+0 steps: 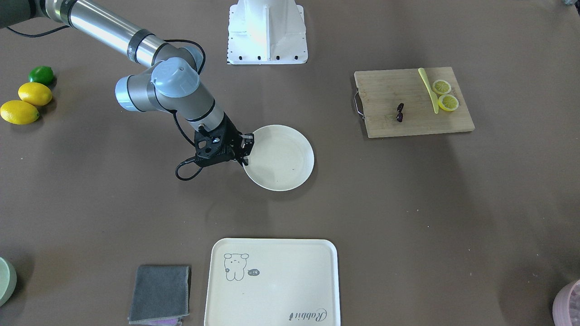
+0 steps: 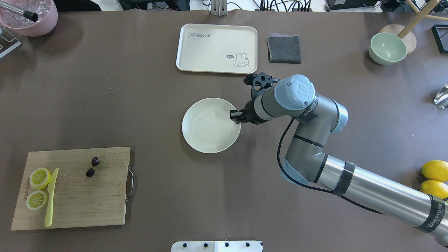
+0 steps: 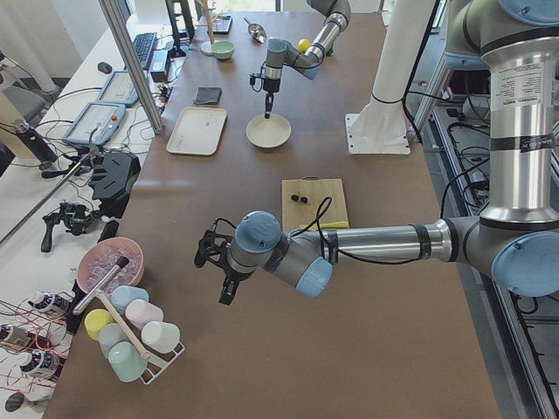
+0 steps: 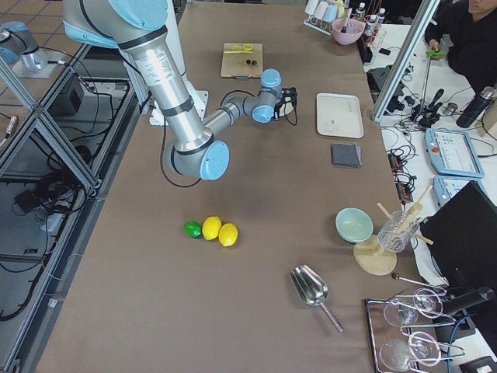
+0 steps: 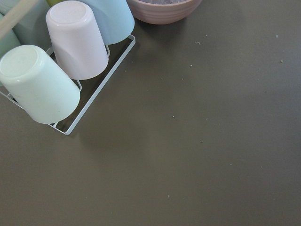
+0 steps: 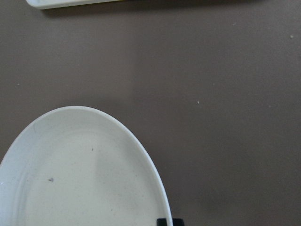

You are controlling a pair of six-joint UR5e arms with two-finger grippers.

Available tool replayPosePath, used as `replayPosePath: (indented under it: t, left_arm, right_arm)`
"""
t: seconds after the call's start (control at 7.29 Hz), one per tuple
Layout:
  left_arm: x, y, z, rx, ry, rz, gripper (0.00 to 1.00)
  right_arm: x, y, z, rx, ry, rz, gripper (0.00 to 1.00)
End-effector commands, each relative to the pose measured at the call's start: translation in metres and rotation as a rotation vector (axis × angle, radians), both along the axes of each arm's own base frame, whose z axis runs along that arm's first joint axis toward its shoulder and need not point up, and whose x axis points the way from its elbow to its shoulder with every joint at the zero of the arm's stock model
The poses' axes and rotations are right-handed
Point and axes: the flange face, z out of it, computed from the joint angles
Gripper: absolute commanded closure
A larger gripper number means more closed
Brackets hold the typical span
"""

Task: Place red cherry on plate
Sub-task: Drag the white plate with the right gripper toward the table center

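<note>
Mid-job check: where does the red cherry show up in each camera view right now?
Front-facing: red cherry right of centre, on the cutting board.
Overhead: lower left, same board.
Exterior left: centre, on the board.
Exterior right: too small to tell.
Left wrist: not in view.
Right wrist: not in view.
Shared landmark: the cutting board.

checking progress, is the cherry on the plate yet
No, the red cherry lies on the cutting board; the plate is bare.

Bamboo cutting board (image 2: 73, 196) with lemon slices (image 2: 39, 177), rabbit tray (image 2: 217, 48), grey cloth (image 2: 284, 49).
</note>
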Motion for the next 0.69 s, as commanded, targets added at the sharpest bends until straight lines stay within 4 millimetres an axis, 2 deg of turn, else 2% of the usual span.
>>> replayPosePath:
  t: [0.0,0.14,0.27,0.41,0.55]
  left_arm:
    - [0.000,-0.001,-0.004,0.016,0.002,-0.002,0.02]
    - [0.001,-0.002,-0.009,0.023,0.001,-0.002,0.02]
    - [0.002,-0.006,-0.027,-0.018,0.042,-0.066,0.02]
    - [0.022,-0.009,-0.058,-0.073,0.118,-0.134,0.02]
    - [0.054,-0.006,-0.079,-0.081,0.141,-0.110,0.02]
  right_arm:
    - [0.002,0.000,0.003,-0.003,0.001,0.003,0.02]
    - [0.006,-0.002,-0.001,0.001,-0.005,0.013,0.00]
    - [0.019,-0.016,-0.001,-0.003,-0.003,0.030,0.00]
    - [0.040,-0.035,0.001,-0.009,-0.005,0.037,0.00]
    - [0.071,-0.057,0.013,-0.041,-0.010,0.033,0.00]
